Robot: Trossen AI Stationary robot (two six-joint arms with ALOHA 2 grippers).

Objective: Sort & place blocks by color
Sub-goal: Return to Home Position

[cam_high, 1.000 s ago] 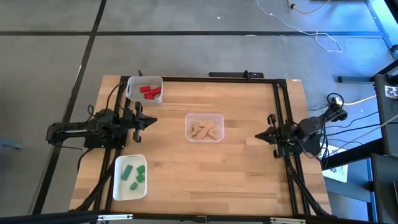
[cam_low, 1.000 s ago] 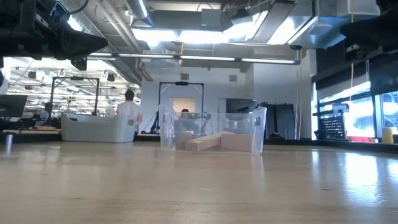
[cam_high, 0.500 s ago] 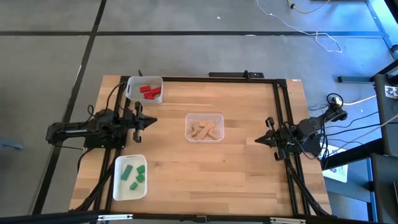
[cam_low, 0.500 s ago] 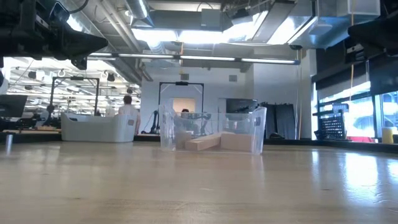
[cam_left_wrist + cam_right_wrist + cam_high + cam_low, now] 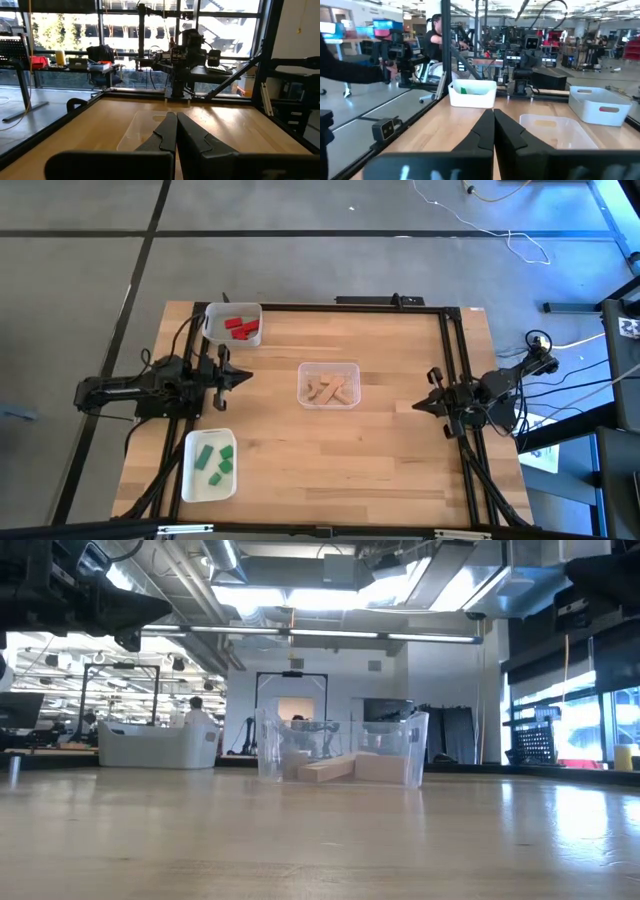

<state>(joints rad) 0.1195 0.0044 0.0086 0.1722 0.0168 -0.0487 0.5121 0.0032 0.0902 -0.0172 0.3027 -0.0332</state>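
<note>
I read the high view as a clock face laid over the table (image 5: 400, 460). The left claw (image 5: 243, 376) sits at 9 o'clock, between the two white trays and touching neither. It is clenched on nothing, with its tips aimed toward 3. My left wrist view shows its fingers (image 5: 167, 131) pressed together. The right claw (image 5: 416, 406) sits at 3 o'clock, likewise clenched and empty, aimed toward 9.

The light-wood blocks (image 5: 330, 390) lie jumbled in the clear tray (image 5: 303, 370) at the centre, their long axes crossing at different angles. In the low view one of them lies flat, its long side across the picture. The red blocks (image 5: 240, 327) rest in the upper white tray (image 5: 212, 311) at about 10 o'clock, long axes roughly 9-to-3. The green blocks (image 5: 215, 460) lie in the lower white tray (image 5: 195, 486) at about 8 o'clock, mostly running 1-to-7.
</note>
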